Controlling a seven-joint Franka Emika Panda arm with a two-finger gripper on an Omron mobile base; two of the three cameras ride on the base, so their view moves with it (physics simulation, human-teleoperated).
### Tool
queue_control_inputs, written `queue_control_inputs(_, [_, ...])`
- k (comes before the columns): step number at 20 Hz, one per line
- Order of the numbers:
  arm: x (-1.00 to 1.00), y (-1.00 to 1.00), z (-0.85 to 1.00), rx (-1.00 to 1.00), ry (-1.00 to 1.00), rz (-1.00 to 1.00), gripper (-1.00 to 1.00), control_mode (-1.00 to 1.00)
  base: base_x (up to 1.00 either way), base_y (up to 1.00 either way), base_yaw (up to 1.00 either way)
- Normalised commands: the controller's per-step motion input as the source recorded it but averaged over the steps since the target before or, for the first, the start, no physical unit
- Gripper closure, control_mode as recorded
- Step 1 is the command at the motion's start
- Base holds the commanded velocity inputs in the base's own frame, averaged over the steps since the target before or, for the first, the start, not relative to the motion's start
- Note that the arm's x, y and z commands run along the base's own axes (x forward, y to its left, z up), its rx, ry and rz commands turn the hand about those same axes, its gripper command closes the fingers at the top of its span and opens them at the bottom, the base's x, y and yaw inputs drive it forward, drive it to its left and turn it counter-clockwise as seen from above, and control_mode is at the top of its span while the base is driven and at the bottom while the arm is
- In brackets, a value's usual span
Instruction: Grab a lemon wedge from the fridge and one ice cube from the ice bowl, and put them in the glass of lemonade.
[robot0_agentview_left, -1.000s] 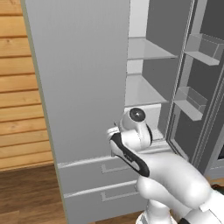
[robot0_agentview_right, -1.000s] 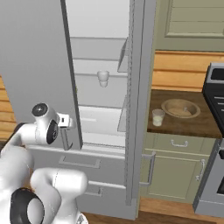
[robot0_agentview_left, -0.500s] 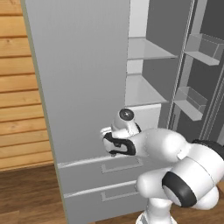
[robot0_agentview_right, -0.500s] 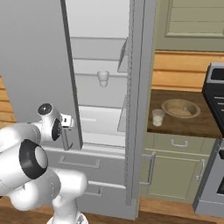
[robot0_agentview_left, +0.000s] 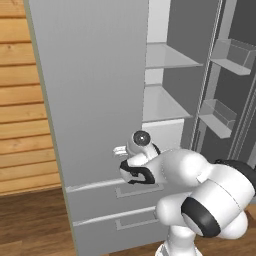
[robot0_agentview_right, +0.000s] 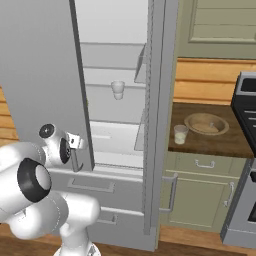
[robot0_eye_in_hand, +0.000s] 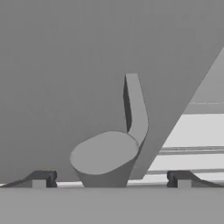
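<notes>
The grey fridge (robot0_agentview_left: 90, 90) stands with only the right door swung open, pale shelves (robot0_agentview_right: 115, 107) showing inside. My gripper (robot0_eye_in_hand: 111, 179) is open at the upper end of the left door's handle (robot0_eye_in_hand: 135, 109), whose round top sits between my fingertips (robot0_eye_in_hand: 41, 178). From the base views the gripper (robot0_agentview_left: 120, 150) (robot0_agentview_right: 75, 142) is against that door's edge, just above the drawers. The glass of lemonade (robot0_agentview_right: 180, 134) stands on the counter right of the fridge, with the tan ice bowl (robot0_agentview_right: 206, 123) beside it. The lemon wedge is hidden.
A small pale cup (robot0_agentview_right: 117, 90) sits on a fridge shelf. The right door carries clear bins (robot0_agentview_left: 220, 112). Fridge drawers (robot0_agentview_left: 115, 192) lie below my hand. A stove (robot0_agentview_right: 247, 125) stands at the far right, green cabinets (robot0_agentview_right: 200, 185) under the counter, a wood wall (robot0_agentview_left: 20, 100) on the left.
The arm's lower links have swung round in front of the base. The hand has shifted slightly left along the door, still at the handle. The jaws stay open.
</notes>
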Motion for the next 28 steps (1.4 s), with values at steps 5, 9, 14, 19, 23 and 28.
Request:
queue_control_inputs(5, [0.40,0.00,0.00,0.00,0.04,0.00,1.00,-1.00,0.00,0.00,0.00])
queue_control_inputs(9, [0.32,0.01,0.00,0.00,0.01,0.00,1.00,-1.00,0.00,0.00,0.00])
queue_control_inputs(14, [0.00,0.49,0.17,0.00,0.01,0.08,1.00,-1.00,0.00,0.00,0.00])
queue_control_inputs(19, [-0.14,1.00,0.52,0.00,0.11,0.25,1.00,-1.00,0.00,0.00,0.00])
queue_control_inputs(23, [-0.50,1.00,0.59,0.00,0.08,0.28,1.00,-1.00,0.00,0.00,0.00])
queue_control_inputs(28, [-0.98,0.94,0.92,-0.01,0.06,0.27,1.00,-1.00,0.00,0.00,0.00])
